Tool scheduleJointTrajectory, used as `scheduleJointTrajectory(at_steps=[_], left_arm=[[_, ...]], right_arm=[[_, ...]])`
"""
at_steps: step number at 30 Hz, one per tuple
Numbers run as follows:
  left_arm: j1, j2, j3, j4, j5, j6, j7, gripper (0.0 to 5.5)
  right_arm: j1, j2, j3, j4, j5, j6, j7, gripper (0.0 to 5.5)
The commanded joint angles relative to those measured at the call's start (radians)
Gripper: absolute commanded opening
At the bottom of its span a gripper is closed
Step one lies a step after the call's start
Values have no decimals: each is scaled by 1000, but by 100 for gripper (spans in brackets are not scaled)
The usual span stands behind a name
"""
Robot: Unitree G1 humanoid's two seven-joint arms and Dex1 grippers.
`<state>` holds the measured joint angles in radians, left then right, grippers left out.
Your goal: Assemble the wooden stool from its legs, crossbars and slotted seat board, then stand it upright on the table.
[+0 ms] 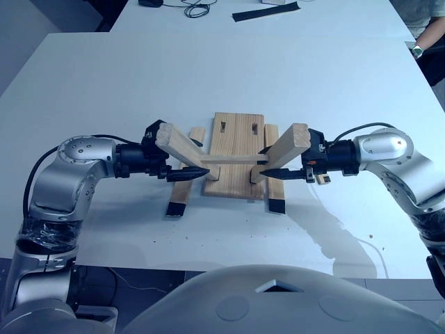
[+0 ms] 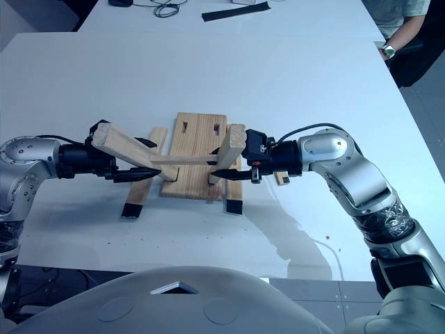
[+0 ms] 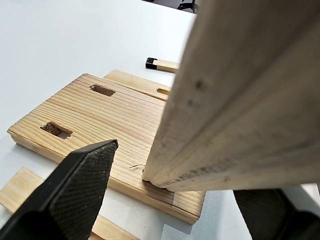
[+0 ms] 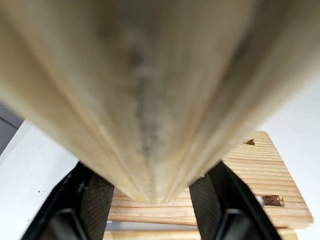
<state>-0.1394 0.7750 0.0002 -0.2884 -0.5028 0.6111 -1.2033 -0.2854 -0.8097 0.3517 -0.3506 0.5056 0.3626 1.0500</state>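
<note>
- left gripper (image 1: 189, 174): over the near left corner of the seat board, set about the upper part of a leg; clamped or loose, cannot tell.
- left leg (image 1: 177, 144): tilted, upper end leaning out to the left, lower end down at the board's near left part.
- loose leg, left (image 1: 179, 198): flat on the table (image 1: 104, 83) just beside the board's left edge, with its black-capped end nearest the robot.
- crossbar (image 1: 233, 159): roughly level above the board, spanning between the two tilted legs.
- seat board (image 1: 236, 136): flat on the table at centre, grain running away from the robot, two slots showing in its far half.
- right leg (image 1: 285, 146): tilted, upper end leaning out to the right, lower end at the board's near right part.
- loose leg, right (image 1: 275, 195): flat beside the board's right edge, black cap nearest the robot.
- right gripper (image 1: 277, 172): closed on the right leg, one pad (image 4: 95, 200) on each side.
- end of a loose wooden bar (image 1: 321, 179): on the table under the right wrist.
</note>
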Motion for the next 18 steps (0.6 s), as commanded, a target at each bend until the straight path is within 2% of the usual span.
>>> scheduleJointTrajectory(at_steps=[1, 7, 8, 16, 18], left_arm=[[-151, -121, -136, -121, 25, -34, 75, 382], [-136, -121, -128, -129, 25, -33, 83, 382], [-134, -122, -127, -129, 26, -34, 84, 382], [-113, -119, -136, -145, 27, -36, 97, 382], [-110, -115, -140, -147, 27, -39, 99, 382]], right_arm=[[73, 73, 406, -78, -177, 217, 28, 204], [71, 143, 300, -109, -88, 221, -86, 204], [64, 154, 285, -111, -74, 225, -102, 233], [35, 215, 219, -115, -73, 287, -180, 354], [35, 216, 201, -124, -80, 299, -185, 354]])
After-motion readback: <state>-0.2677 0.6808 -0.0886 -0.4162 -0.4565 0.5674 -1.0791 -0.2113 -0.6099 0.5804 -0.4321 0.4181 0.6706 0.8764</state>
